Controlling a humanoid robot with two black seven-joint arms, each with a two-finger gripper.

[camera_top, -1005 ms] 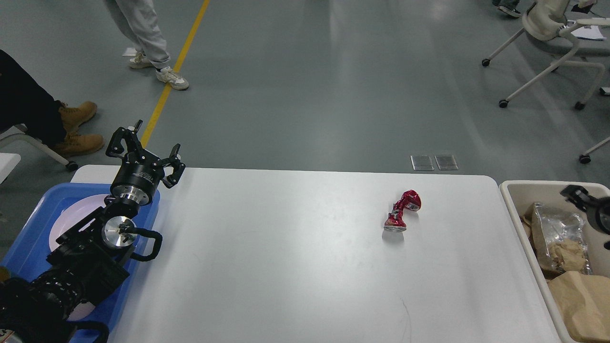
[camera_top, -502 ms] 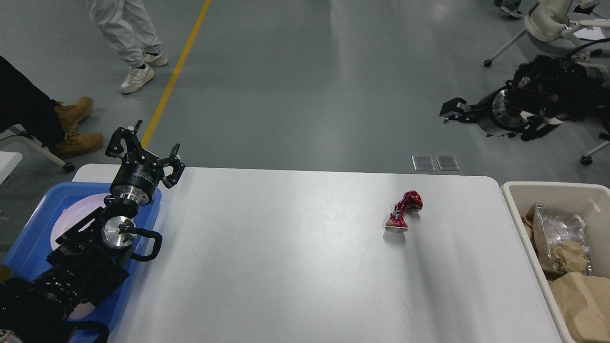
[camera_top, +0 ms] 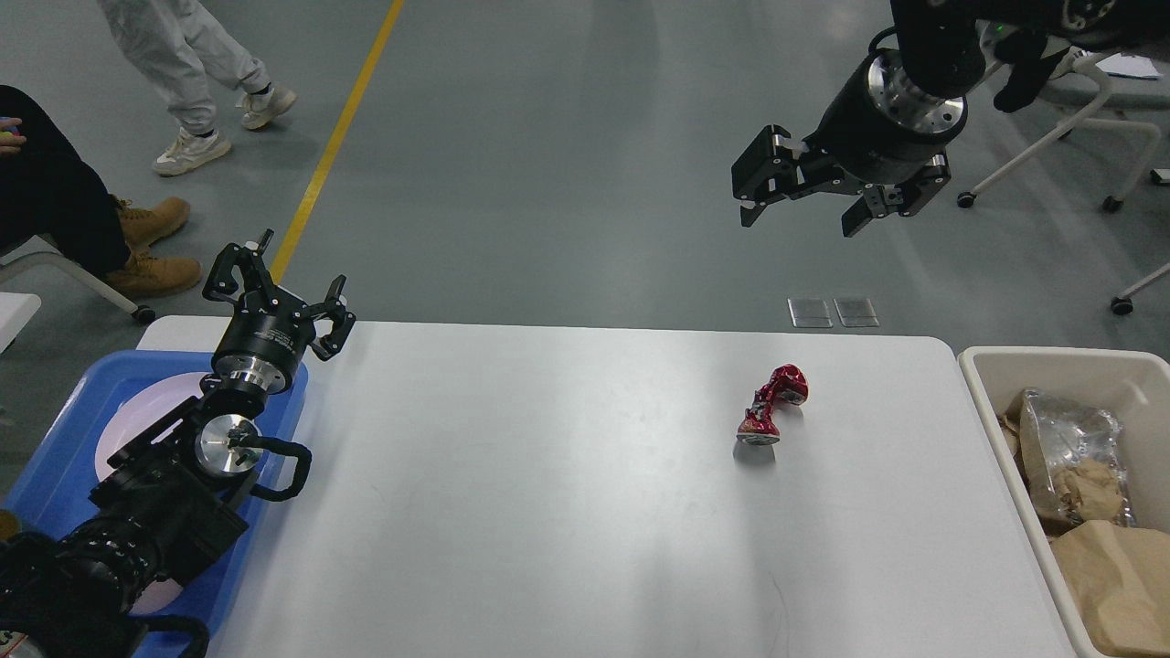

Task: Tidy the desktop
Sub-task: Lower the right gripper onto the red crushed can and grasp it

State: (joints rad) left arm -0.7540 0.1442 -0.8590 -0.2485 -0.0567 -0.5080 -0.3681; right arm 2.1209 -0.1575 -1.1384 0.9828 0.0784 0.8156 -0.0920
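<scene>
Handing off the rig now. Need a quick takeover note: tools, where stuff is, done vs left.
Left tool: open, empty, above the far edge of the blue tray, which holds a white plate.
Right tool: open, empty, raised high beyond the desktop's far edge.
Crushed red can: lying on the desktop, right of centre, untouched.
Beige bin at right: holds paper and foil trash.
Left: bin the can, likely with the right tool.

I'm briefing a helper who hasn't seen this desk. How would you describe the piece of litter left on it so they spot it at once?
Start at the white desktop, then look to its right half, near the beige bin. There lies a crushed red can, small, twisted and shiny. It is the only loose item on the white surface.
</scene>
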